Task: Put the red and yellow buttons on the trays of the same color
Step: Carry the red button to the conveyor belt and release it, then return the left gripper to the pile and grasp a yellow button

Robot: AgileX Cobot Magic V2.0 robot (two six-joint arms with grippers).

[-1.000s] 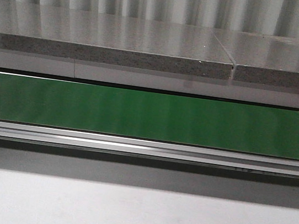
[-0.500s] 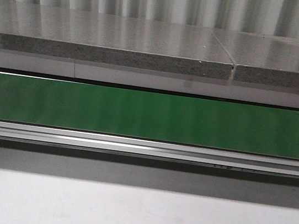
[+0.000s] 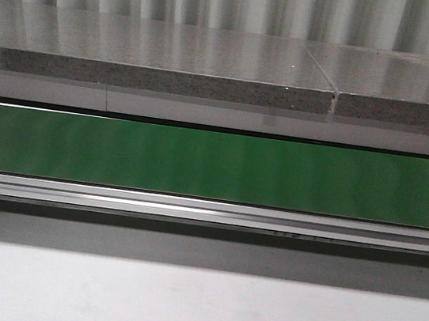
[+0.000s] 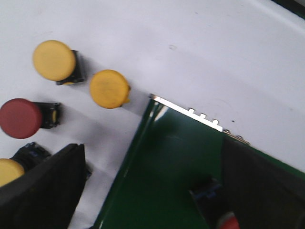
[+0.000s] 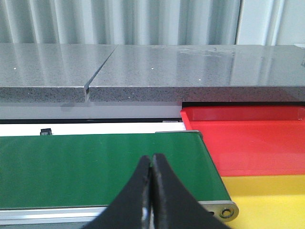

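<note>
In the left wrist view, two yellow buttons [image 4: 54,59] [image 4: 109,88] and a red button [image 4: 20,118] lie on the white table beside the end of the green conveyor belt [image 4: 167,181]. Another yellow button [image 4: 6,171] shows partly at the frame's edge. My left gripper [image 4: 152,150] is open over the belt end, and a second red button [image 4: 228,221] with a dark body lies on the belt just inside one finger [image 4: 262,191]. My right gripper [image 5: 151,160] is shut and empty above the belt's other end, near the red tray [image 5: 248,138] and yellow tray [image 5: 267,195].
The green belt [image 3: 214,164] runs across the front view with an aluminium rail [image 3: 207,211] in front. A grey stone ledge [image 3: 154,76] rises behind it, and the white table [image 3: 193,309] lies in front. Neither arm shows in the front view.
A faint dark mark along the belt's front rail has slid to the left. Nothing else differs in the front view.
</note>
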